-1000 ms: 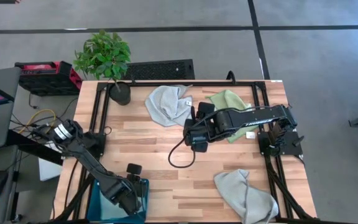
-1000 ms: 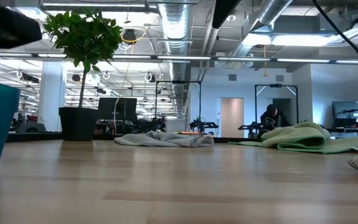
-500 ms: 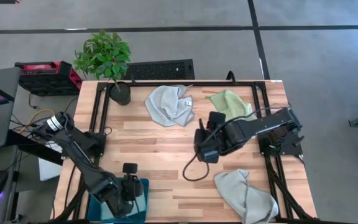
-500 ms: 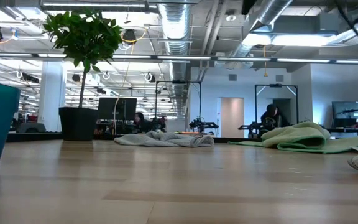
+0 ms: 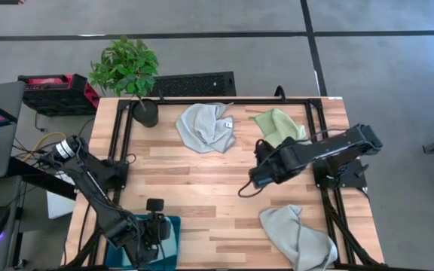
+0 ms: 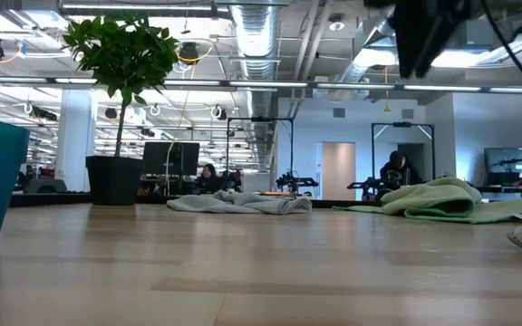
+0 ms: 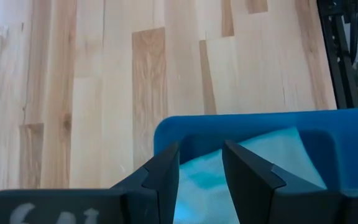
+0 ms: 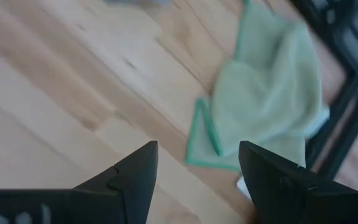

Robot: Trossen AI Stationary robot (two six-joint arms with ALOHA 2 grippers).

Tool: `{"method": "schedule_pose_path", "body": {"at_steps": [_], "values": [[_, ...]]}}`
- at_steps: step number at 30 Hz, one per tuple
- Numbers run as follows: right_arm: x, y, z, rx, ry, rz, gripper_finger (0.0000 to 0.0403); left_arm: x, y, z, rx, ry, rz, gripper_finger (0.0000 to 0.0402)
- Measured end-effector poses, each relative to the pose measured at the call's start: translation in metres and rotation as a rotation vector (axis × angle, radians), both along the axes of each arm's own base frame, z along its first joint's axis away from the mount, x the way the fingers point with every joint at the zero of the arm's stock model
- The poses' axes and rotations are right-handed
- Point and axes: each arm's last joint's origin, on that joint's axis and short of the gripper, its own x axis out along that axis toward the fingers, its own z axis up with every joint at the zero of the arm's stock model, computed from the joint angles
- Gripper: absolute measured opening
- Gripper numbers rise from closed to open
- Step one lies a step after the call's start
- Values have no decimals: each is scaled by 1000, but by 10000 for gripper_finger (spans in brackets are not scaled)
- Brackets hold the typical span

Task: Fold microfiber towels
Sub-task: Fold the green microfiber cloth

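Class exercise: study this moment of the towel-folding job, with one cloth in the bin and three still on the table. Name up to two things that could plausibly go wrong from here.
1. The left gripper, open, hangs over the teal bin holding the light blue towel; lifting could drag the cloth out.
2. The open right gripper faces the crumpled green towel; a pinch may catch several layers.

Probably a robotics lab: exposed ceiling ducts (image 6: 252,36), distant test rigs (image 6: 397,154).
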Motion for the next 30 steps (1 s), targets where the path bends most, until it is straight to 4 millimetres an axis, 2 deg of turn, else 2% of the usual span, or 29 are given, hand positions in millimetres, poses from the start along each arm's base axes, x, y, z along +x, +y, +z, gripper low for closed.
{"method": "schedule_pose_path", "body": {"at_steps": [6, 13, 15, 20, 30], "values": [[9, -26, -53, 103, 116, -124, 249, 0, 0, 0, -4, -2, 2, 116], [14, -53, -108, 255, 178, -127, 249, 0, 0, 0, -15, -2, 12, 116], [11, -57, -120, 297, 198, -123, 249, 0, 0, 0, -15, -1, 12, 116], [-1, -62, -141, 369, 226, -144, 249, 0, 0, 0, -15, 0, 11, 116], [-11, -73, -160, 395, 220, -175, 249, 0, 0, 0, 3, -9, 7, 116]]}}
